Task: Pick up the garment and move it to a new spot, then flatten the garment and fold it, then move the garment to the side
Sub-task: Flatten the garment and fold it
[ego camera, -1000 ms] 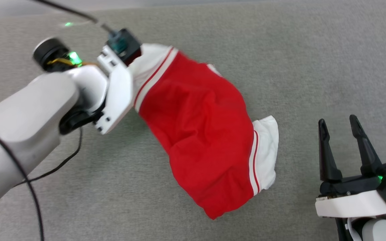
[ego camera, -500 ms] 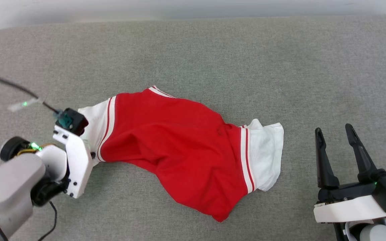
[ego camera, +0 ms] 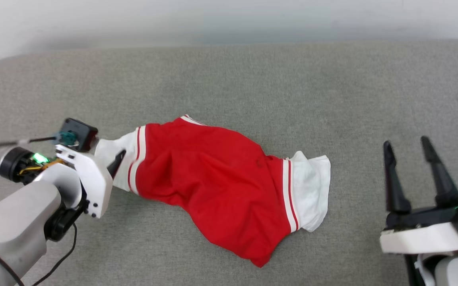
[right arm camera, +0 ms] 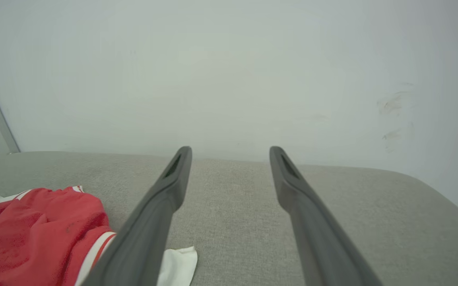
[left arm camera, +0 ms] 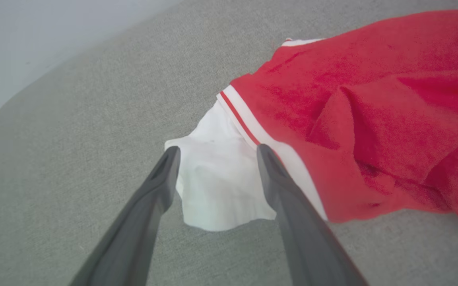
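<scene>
Red jersey-style shirt with white striped sleeves lying rumpled, centre of grey fabric surface. Left gripper hovering spread around left sleeve, gripping nothing. Right gripper standing open, well right. Fabric looking light, limp, thin; likely pinching best at sleeve hems or shoulders.

The garment is a red shirt with white short sleeves and red-and-white stripes where each sleeve starts. It lies bunched up and wrinkled, not flat, and one white sleeve sits right between the tips of the two fingers of the left gripper. The other white sleeve points toward the fingers of the right gripper, near them but not touching.
</scene>
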Robot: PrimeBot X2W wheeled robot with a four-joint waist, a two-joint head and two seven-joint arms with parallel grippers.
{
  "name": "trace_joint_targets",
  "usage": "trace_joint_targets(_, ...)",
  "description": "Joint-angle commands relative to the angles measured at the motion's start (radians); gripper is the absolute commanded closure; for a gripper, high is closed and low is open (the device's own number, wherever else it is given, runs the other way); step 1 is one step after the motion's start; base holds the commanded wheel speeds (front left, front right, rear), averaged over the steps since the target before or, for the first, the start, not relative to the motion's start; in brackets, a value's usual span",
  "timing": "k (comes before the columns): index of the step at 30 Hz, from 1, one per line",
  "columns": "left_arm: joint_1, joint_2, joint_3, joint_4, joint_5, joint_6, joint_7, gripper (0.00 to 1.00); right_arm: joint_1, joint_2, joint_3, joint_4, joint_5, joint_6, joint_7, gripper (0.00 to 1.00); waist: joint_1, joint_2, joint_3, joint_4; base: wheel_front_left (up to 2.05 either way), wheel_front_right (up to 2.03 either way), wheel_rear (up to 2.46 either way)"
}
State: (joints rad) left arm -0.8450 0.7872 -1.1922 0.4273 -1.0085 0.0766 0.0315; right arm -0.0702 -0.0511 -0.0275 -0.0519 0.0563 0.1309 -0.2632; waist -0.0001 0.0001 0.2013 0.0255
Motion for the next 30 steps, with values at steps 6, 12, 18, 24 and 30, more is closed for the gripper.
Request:
trace_joint_targets(6, 0.089, 0.031, 0.061, -0.107, 0.016, 0.142, -0.194, 0.0, -0.078, 0.002, -0.029, -0.022, -0.07, 0.0, -0.002, 0.0, 0.0001, -0.0001, -0.044, 0.012, 0.0, 0.0, 0.0)
trace_joint_targets(12, 0.227, 0.038, 0.148, -0.241, 0.031, 0.323, -0.292, 0.0, -0.15, -0.06, -0.007, 0.038, -0.129, 0.0, -0.002, 0.0, 0.0001, -0.0001, -0.068, 0.025, 0.0, 0.0, 0.0)
trace_joint_targets(18, 0.42, -0.01, 0.371, -0.396, 0.177, 0.487, -0.296, 0.0, -0.238, -0.167, 0.083, 0.177, -0.039, 0.0, 0.035, 0.0, 0.0001, -0.0001, -0.083, 0.031, 0.0, 0.0, 0.0)
trace_joint_targets(24, 0.655, -0.113, 0.604, -0.511, 0.361, 0.55, -0.297, 0.0, -0.347, -0.335, 0.278, 0.228, 0.131, 0.0, 0.274, 0.0, 0.0001, -0.0001, -0.091, 0.038, 0.0, 0.0, 0.0)
trace_joint_targets(30, 0.807, -0.246, 0.747, -0.569, 0.536, 0.518, -0.297, 0.0, -0.414, -0.5, 0.511, 0.219, 0.365, -0.001, 0.6, 0.0, 0.0001, -0.0001, -0.089, 0.064, 0.0, 0.0, 0.0)
